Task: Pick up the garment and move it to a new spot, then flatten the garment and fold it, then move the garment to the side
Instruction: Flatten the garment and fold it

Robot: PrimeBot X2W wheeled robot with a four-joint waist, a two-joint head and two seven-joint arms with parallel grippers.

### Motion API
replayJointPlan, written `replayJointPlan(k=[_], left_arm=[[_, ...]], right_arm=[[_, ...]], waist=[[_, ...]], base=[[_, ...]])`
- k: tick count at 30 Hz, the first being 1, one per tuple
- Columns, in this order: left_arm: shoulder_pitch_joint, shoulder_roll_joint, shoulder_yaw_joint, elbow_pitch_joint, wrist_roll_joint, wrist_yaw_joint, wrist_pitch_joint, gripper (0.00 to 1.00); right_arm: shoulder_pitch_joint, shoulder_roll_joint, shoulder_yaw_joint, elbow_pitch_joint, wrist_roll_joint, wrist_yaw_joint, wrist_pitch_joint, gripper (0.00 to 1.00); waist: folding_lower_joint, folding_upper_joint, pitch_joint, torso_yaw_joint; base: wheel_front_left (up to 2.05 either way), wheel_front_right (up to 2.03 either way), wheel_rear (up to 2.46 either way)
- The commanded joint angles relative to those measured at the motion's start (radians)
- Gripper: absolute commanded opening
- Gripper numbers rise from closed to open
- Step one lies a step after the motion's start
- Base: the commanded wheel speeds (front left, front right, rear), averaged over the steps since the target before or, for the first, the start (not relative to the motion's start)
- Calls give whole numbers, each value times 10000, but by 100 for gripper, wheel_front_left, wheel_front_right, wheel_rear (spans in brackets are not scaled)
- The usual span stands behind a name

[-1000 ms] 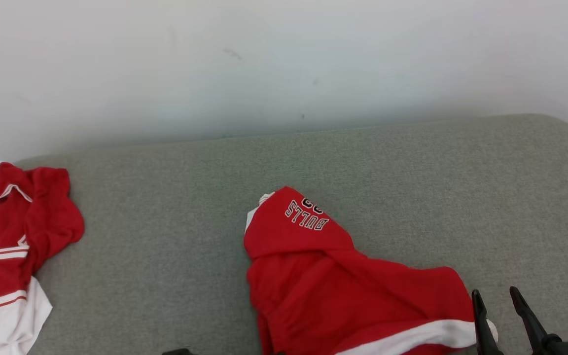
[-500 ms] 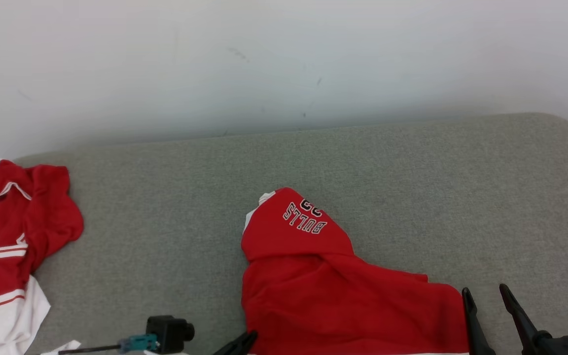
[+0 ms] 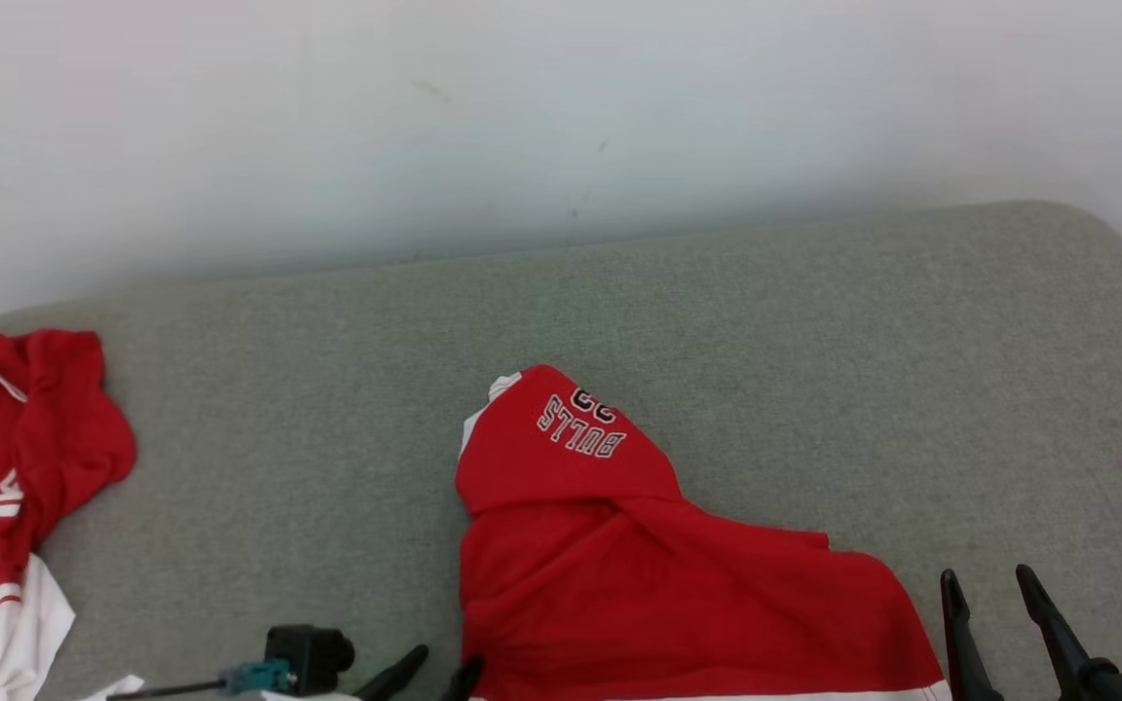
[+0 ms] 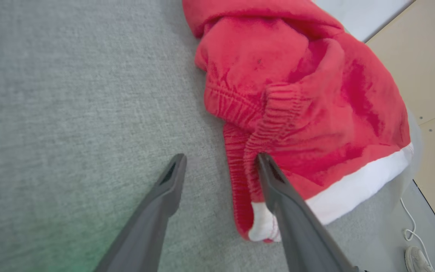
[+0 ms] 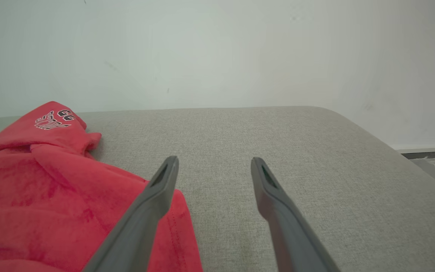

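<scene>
Pale, scuffed wall across the back. Below it, a wide worktop covered in grey woven fabric, rounded at its far right corner.

Red fleece garment with a white hem band lies crumpled at the near middle of the worktop and runs off the bottom edge of the head view. One flap is folded up toward the wall. The left wrist view shows a gathered elastic waistband, bunched, with the white band on the near, lower-right side.

Second red-and-white garment is heaped at the worktop's left edge, well apart from the first.

Right claw is at lower right with its fingers spread apart and nothing between them, just beside the red fleece garment's right hem corner. In the right wrist view one finger overlaps the red edge and the other is over bare grey fabric. Contact cannot be told.

Left claw is at the bottom edge, at the garment's left side. Its fingers are apart with nothing gripped. In the left wrist view one finger crosses the elastic waistband and the other is over bare fabric.

Small black camera block with a teal plug sits beside the left claw.

White "BULLS" lettering is on the folded-up flap, upside down in the head view.
</scene>
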Motion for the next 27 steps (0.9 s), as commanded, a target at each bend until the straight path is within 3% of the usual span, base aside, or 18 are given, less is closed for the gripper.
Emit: replayJointPlan(k=[1, 8, 12, 16, 22, 25, 27], left_arm=[[251, 44, 7, 5, 142, 96, -233, 100], [1259, 62, 734, -928, 140, 774, -1158, 100], [1894, 39, 1504, -1708, 745, 1311, -1288, 100], [2735, -379, 2876, -2510, 1989, 1732, -1285, 100], [3879, -1418, 4897, -3098, 3667, 1559, -1288, 100], [4154, -1709, 5430, -3119, 4239, 1390, -1289, 100], [4488, -2113, 6195, -3109, 5087, 1081, -1290, 100]], right_arm=[[29, -13, -107, -77, -102, -22, 9, 100], [197, -14, -544, -317, -406, -22, 9, 100], [337, -63, -795, -464, -438, -22, 10, 100], [576, -132, -918, -509, -540, -22, 9, 100], [975, -104, -818, -433, -545, -22, 9, 100], [1031, -83, -731, -376, -522, -22, 9, 100], [1064, -61, -602, -263, -490, -22, 9, 100]], waist=[[-1, 0, -159, 179], [-1, 0, -592, 778], [-1, 0, -768, 1138], [-1, 0, -916, 1485], [-1, 0, -1146, 1820], [-1, 0, -1204, 1845], [-1, 0, -1336, 1851]], base=[[0, 0, 0], [0, 0, 0], [0, 0, 0], [0, 0, 0], [0, 0, 0], [0, 0, 0], [0, 0, 0]])
